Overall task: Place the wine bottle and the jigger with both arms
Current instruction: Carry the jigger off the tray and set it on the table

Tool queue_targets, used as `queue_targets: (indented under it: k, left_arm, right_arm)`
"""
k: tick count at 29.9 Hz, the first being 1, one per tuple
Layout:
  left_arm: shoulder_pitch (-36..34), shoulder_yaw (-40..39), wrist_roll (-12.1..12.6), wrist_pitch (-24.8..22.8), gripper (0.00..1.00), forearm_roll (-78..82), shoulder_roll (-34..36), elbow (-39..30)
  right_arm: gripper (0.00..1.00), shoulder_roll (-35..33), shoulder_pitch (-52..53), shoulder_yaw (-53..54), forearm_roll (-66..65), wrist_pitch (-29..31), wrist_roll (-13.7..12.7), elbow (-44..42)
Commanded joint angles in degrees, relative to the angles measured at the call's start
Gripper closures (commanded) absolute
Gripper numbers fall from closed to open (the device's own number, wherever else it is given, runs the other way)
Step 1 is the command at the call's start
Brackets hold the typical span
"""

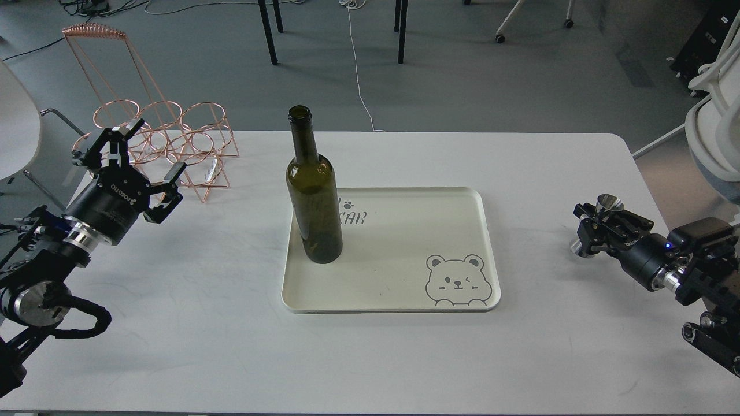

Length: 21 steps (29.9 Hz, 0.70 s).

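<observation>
Tall dark olive-green glass wine bottle — stands upright at centre frame, long axis vertical, narrow neck and open mouth pointing up. Its base sits on the left part of a cream rectangular tray printed with a grey bear face at its lower right corner.

Small shiny stainless-steel double-cone jigger — at the right of the frame, well apart from the tray, its axis roughly upright, upper cone's open mouth facing up, lower end near the white table top.

Right black robot gripper — fingers closed around the jigger's waist, holding it. The arm comes in from the lower right edge and lies low, nearly level, pointing toward the left of the frame.

Left black robot gripper — at the left of the frame, fingers spread wide apart and holding nothing. The arm rises from the lower left corner, angled up and to the right.

Copper wire bottle rack — upper left of the frame, on the table, just behind the left gripper.
</observation>
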Motion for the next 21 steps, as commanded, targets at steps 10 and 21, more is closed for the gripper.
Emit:
queue_targets:
  k: [10,21]
  left_arm:
    - [-0.1,0.0,0.0,0.0,0.02,0.5,0.2,0.0]
    - [-0.1,0.2,0.0,0.0,0.02,1.0,0.2,0.0]
  right_arm:
    - [0.42,-0.1,0.1,0.3,0.1,0.0,0.0,0.1]
    - [0.11,-0.9,-0.6,-0.1,0.4,0.0,0.0,1.1]
